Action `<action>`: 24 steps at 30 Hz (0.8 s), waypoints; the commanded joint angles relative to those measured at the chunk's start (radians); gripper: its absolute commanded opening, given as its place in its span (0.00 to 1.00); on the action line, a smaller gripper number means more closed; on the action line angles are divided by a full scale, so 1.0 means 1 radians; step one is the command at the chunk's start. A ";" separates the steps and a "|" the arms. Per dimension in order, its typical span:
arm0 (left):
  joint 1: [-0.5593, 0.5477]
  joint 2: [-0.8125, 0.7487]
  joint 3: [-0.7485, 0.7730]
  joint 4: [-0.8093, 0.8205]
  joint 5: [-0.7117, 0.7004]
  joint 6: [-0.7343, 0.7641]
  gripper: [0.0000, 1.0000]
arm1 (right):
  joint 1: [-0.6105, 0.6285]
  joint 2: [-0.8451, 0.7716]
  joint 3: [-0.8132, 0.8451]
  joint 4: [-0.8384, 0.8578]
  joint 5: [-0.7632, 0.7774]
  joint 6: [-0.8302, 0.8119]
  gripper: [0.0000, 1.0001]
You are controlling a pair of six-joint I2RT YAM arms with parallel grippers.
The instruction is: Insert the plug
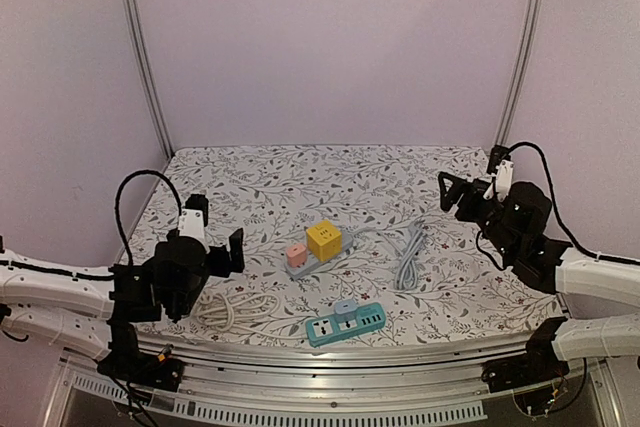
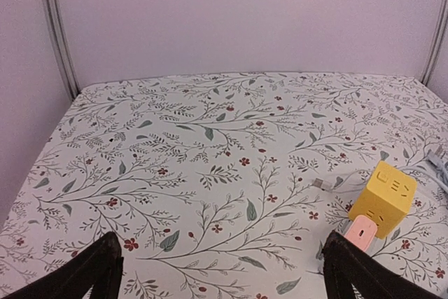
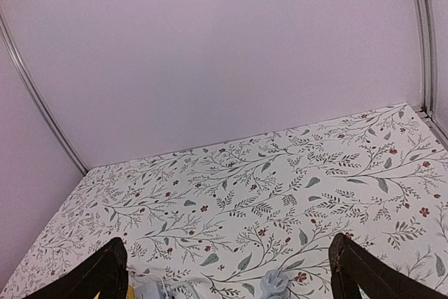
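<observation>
A: Hands?

B: Both wide open, nothing held. The left hand (image 2: 222, 257) hovers over the near-left of the surface (image 1: 300, 172). The right hand (image 3: 227, 257) is up at the far right.

A: Where's the plug?

B: Best guess is the pale plug head (image 3: 273, 283) on the grey cable (image 1: 408, 259), bundled right of centre. The bundle's long axis runs near to far. From the right hand it lies toward the centre and nearer the bases. The right hand is clearly the closer one.

A: Socket?

B: Teal power strip (image 1: 345, 324) at the near edge, long axis left-right and slightly tilted. A small blue plug (image 1: 345, 307) sits on it. It's between the arms.

A: Clutter?

B: Yellow cube socket (image 1: 325, 239) and pink adapter (image 1: 296, 255) are just beside each other mid-surface. The white cable (image 1: 235, 309) is coiled near the left hand. Nothing sits between the right hand and the grey bundle. Cable slack may tug the cube, I'd say.
</observation>
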 commanded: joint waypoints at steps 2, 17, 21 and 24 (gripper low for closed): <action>0.051 0.041 -0.005 0.101 -0.016 0.055 0.99 | -0.006 0.023 -0.041 0.111 0.031 -0.070 0.99; 0.065 0.110 0.004 0.155 -0.040 0.089 0.99 | -0.005 0.106 -0.053 0.219 0.034 -0.150 0.99; 0.065 0.111 0.004 0.160 -0.042 0.095 1.00 | -0.006 0.114 -0.053 0.231 0.031 -0.158 0.99; 0.065 0.113 0.004 0.162 -0.045 0.097 1.00 | -0.006 0.120 -0.051 0.233 0.030 -0.166 0.99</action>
